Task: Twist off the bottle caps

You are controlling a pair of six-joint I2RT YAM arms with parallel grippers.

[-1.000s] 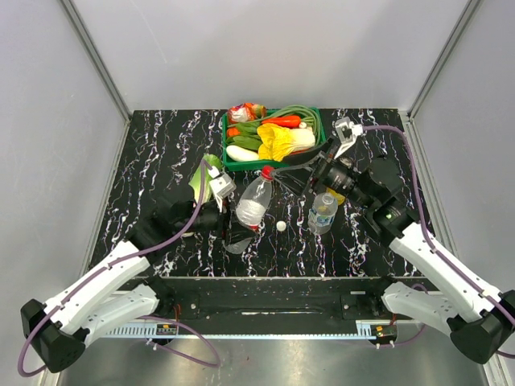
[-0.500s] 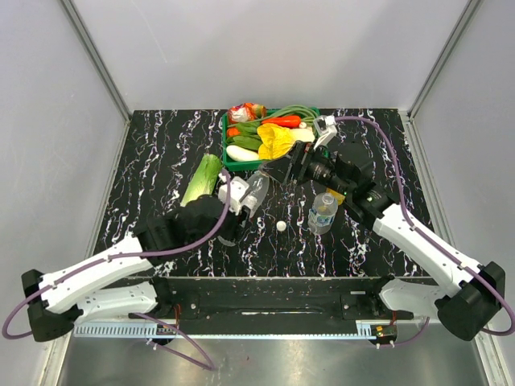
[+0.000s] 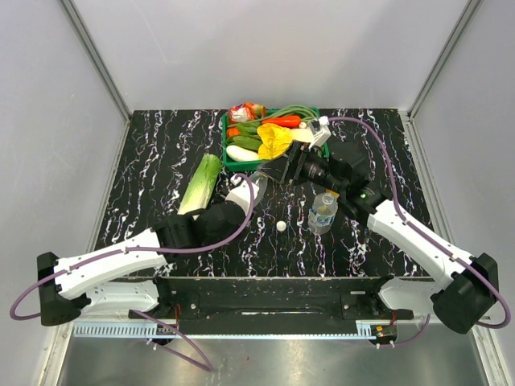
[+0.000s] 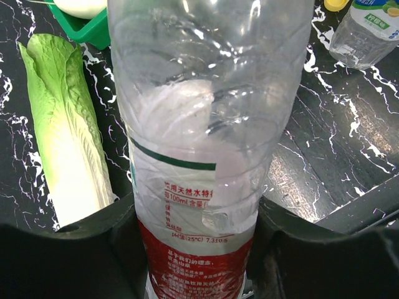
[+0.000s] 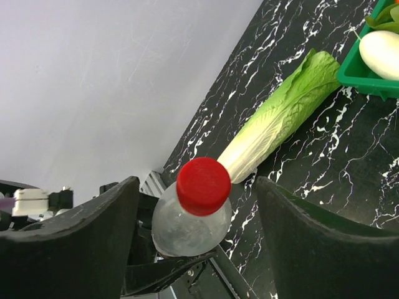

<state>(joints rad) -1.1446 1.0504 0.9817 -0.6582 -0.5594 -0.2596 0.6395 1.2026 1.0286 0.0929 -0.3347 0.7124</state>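
White cap (image 3: pixel 280 226) lies loose on the table (image 3: pixel 161 161), near centre, touching nothing. Just right of it a small bottle (image 3: pixel 323 212) stands upright; its top is too small to read.

Left gripper (image 4: pixel 196 218) is clamped on the bottle (image 4: pixel 206 124) low down, at the label end. It holds the bottle off the table, neck pointing far-right.

Red cap (image 5: pixel 203 185) sits on that neck, between the jaws of the right gripper (image 5: pixel 196 182). The jaws stand wide, with a gap on each side and no contact.

Cabbage (image 5: pixel 274 124) lies far-left of the bottle, with the basket (image 5: pixel 354 80) beyond it.

Step in hand, by my reading: lining up on the red cap, grip not yet made. The next move calls for closing squarely on the cap's rim, wrist in line with the neck. Then twist while the left holds firm. The thin bottle could crush or spin in that grip.
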